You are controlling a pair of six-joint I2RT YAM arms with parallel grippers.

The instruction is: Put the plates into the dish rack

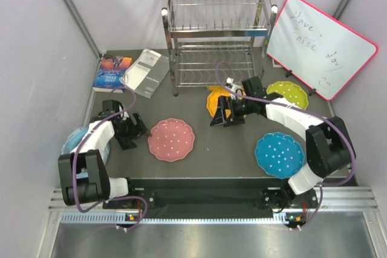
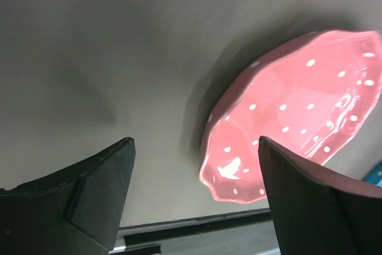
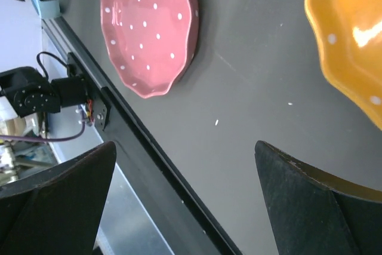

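The steel wire dish rack (image 1: 214, 28) stands at the back of the table with nothing in it. A pink plate (image 1: 171, 139) lies flat at front left. My left gripper (image 1: 136, 130) hovers just left of it, open. In the left wrist view the pink plate's (image 2: 298, 111) near rim sits close to the right finger (image 2: 304, 201), and nothing is gripped in the left gripper (image 2: 194, 189). The orange plate (image 1: 214, 99) lies partly under my open right gripper (image 1: 224, 113); the wrist view shows its edge (image 3: 349, 46). A blue plate (image 1: 279, 154) and a yellow-green plate (image 1: 288, 93) lie on the right.
A whiteboard (image 1: 320, 43) leans at the back right. Two booklets (image 1: 113, 70) (image 1: 145, 72) lie at the back left. A pale blue dish (image 1: 72, 140) sits under the left arm at the table's left edge. The black front rail (image 3: 137, 141) runs along the table's front edge.
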